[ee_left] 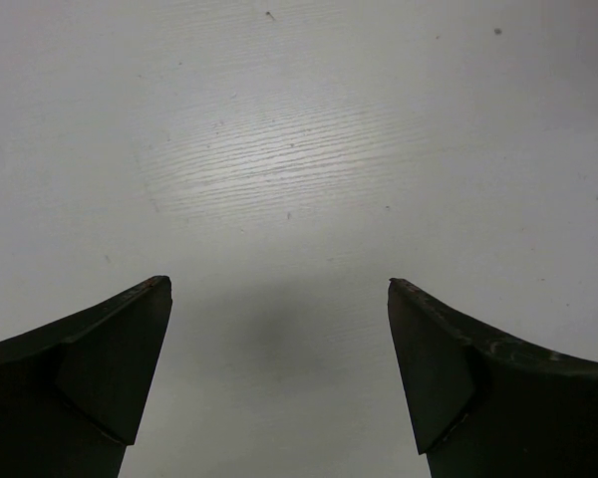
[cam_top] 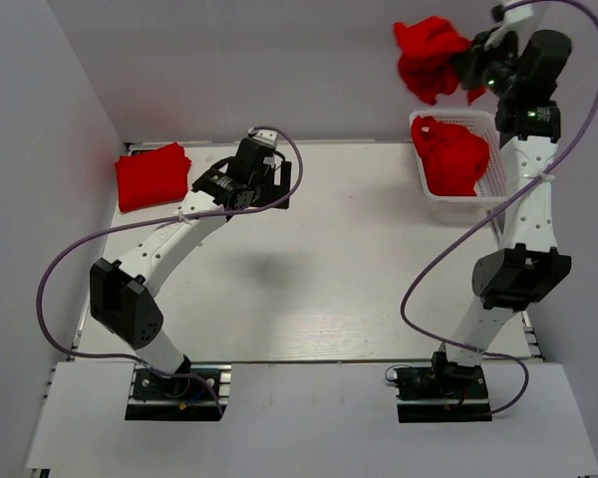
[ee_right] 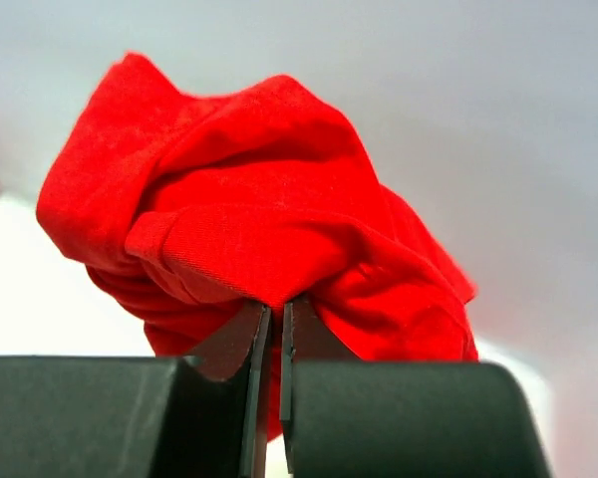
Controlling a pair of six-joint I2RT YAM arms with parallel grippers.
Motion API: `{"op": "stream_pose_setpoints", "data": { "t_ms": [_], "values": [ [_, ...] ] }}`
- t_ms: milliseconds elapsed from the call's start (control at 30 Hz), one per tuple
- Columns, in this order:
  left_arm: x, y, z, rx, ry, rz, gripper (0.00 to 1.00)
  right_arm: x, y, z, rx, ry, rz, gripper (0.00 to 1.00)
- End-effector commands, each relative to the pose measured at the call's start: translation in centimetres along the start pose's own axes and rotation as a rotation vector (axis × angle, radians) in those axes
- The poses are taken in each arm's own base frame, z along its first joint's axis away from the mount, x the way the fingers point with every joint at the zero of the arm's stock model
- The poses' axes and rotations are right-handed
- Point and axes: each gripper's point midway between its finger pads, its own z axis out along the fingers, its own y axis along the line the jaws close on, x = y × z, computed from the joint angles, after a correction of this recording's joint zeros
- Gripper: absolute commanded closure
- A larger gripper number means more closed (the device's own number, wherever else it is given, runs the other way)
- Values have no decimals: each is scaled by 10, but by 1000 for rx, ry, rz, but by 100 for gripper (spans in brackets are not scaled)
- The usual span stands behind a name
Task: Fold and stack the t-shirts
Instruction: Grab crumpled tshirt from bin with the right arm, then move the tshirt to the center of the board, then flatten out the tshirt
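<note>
3 red t-shirts are in view. The first t-shirt (cam_top: 431, 58) (ee_right: 249, 229) is a crumpled bundle up in the air at the far right, higher than the white basket (cam_top: 493, 189) and not touching it. The right gripper (cam_top: 470, 60) (ee_right: 275, 314) pinches a fold at the lower side of this bundle. Its 2 fingers are pressed almost together on the cloth, with only a thin slit between them, and the rest of the shirt bulges over the fingertips.

The second t-shirt (cam_top: 450, 154) lies crumpled inside the basket, which stands at the far right corner of the table (cam_top: 359, 279). The third t-shirt (cam_top: 151, 175) is a flat folded packet at the far left corner of the table, well apart from the other 2.

The left gripper (cam_top: 277, 185) (ee_left: 279, 289) hangs over the bare middle-left part of the table, near the folded packet but not touching it. Its fingers (ee_left: 110, 368) are spread wide, with nothing between them except the white table surface.
</note>
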Motion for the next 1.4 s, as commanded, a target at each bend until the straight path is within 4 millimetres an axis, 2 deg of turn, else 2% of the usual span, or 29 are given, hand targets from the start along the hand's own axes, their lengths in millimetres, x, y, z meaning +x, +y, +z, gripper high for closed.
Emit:
{"op": "stream_pose_setpoints", "data": {
  "t_ms": [0, 33, 100, 133, 200, 233, 267, 300, 333, 400, 433, 467, 500, 567, 667, 733, 767, 833, 867, 900, 1000, 1033, 1133, 1200, 1233, 1267, 1333, 1367],
  "values": [
    [-10, 17, -30, -49, -47, -64, 0, 8, 126, -27, -426, 73, 48, 100],
    [-8, 20, -36, -58, -52, -80, 0, 3, 175, -37, -568, 59, 46, 100],
    [1, 30, -40, -91, -33, -98, 0, 38, 210, -45, -674, 123, 88, 100],
    [2, 33, -45, -105, -34, -122, 0, 40, 240, -51, -735, 128, 77, 100],
    [18, 44, -55, -147, -14, -156, 0, 81, 259, -56, -755, 227, 127, 100],
    [22, 49, -59, -170, -13, -182, 0, 104, 282, -63, -797, 280, 152, 100],
    [34, 62, -64, -234, 4, -202, 0, 109, 290, -62, -818, 266, 151, 100],
    [36, 67, -74, -249, -11, -233, 0, 119, 298, -65, -827, 286, 165, 100],
    [41, 70, -78, -266, -11, -279, 0, 157, 317, -72, -842, 368, 187, 100],
    [60, 78, -83, -301, 23, -292, 0, 183, 326, -75, -826, 440, 214, 99],
    [64, 82, -87, -311, 20, -303, 0, 215, 342, -87, -846, 525, 233, 82],
    [71, 82, -87, -323, 39, -323, 0, 225, 345, -91, -848, 554, 236, 60],
    [80, 85, -89, -336, 63, -321, 0, 248, 351, -100, -859, 626, 261, 10],
    [87, 86, -87, -352, 90, -318, 0, 263, 363, -116, -900, 688, 289, 10],
    [93, 81, -79, -338, 131, -302, 0, 276, 363, -132, -877, 759, 324, 10],
    [93, 72, -68, -300, 151, -287, 0, 271, 357, -136, -836, 754, 307, 10],
    [93, 69, -64, -285, 155, -267, 0, 280, 355, -142, -818, 776, 316, 10],
    [95, 58, -49, -233, 168, -249, 0, 277, 343, -138, -716, 768, 301, 10],
    [98, 55, -43, -221, 178, -241, 0, 289, 335, -142, -657, 799, 298, 10],
    [102, 53, -37, -210, 189, -233, 0, 290, 325, -140, -589, 800, 282, 10],
    [99, 43, -20, -195, 210, -239, 0, 304, 307, -143, -415, 853, 325, 10],
    [87, 38, -19, -177, 193, -248, 0, 308, 297, -142, -354, 863, 316, 10],
    [80, 34, -12, -164, 162, -268, 0, 313, 286, -144, -278, 874, 326, 10],
    [74, 32, 1, -135, 147, -299, 0, 315, 274, -141, -197, 872, 360, 10],
    [83, 35, 12, -147, 185, -314, 0, 315, 269, -139, -159, 869, 368, 10],
    [84, 30, 17, -138, 201, -330, 0, 316, 268, -137, -109, 876, 426, 10],
    [90, 30, 32, -134, 249, -405, 0, 319, 258, -135, -23, 874, 429, 10],
    [99, 26, 44, -139, 287, -420, 0, 321, 258, -133, 19, 876, 488, 10]
  ]
}}
